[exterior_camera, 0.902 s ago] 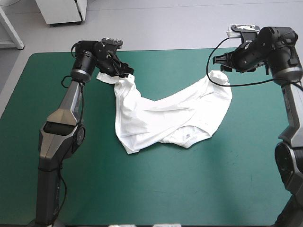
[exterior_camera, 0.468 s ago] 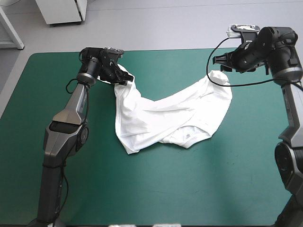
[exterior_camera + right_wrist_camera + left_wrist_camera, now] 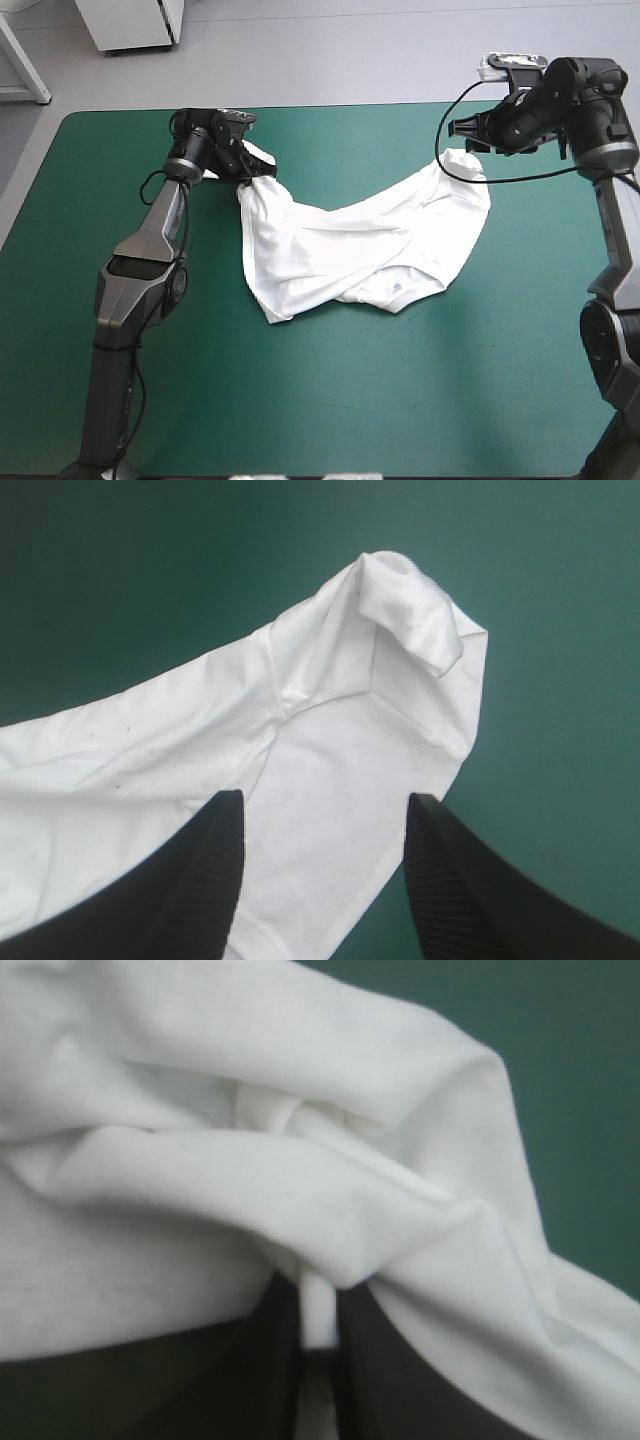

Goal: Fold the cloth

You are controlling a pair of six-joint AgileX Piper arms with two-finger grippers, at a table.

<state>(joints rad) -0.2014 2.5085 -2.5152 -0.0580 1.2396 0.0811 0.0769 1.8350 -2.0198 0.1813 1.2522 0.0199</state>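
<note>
T-shirt: rumpled on the table, nothing folded.
Left gripper: pinching a fold.
Right gripper: fingers spread, empty.
Remaining: flattening, every fold.

No readable text anywhere, honestly. The T-shirt is plain white, and I can't make out whether a neck tag is showing, let alone any print on one.
</note>
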